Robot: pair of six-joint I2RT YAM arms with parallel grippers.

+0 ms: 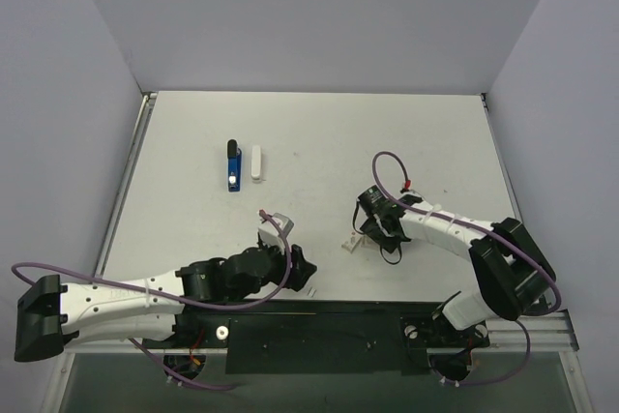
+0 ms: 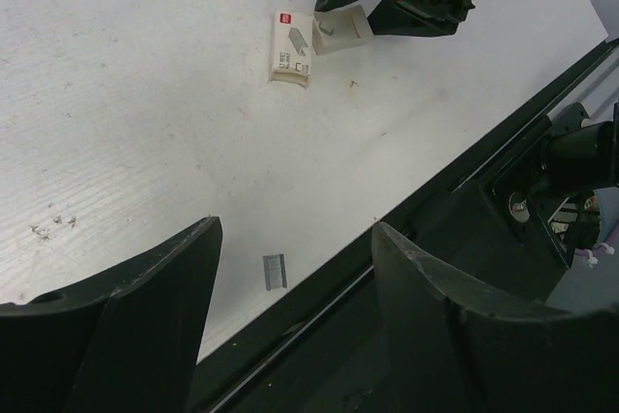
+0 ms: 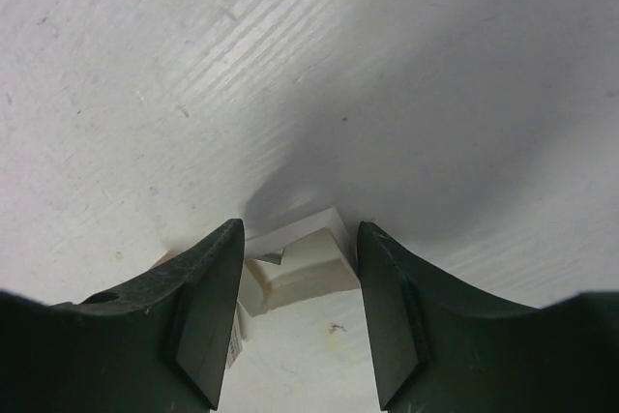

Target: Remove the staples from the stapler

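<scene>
Left hand [image 2: 295,231] spread, empty; right hand [image 3: 299,231] round white box [image 3: 308,266], grip unclear to me.
Far stapler [image 1: 233,167]: light, stiff; I'd pinch its long sides.

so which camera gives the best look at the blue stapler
Top external: the stapler lies there whole and uncovered, next to a white bar. Neither wrist view shows it; the left wrist sees a white box and a staple strip, the right wrist only a white piece between its fingers.
</scene>
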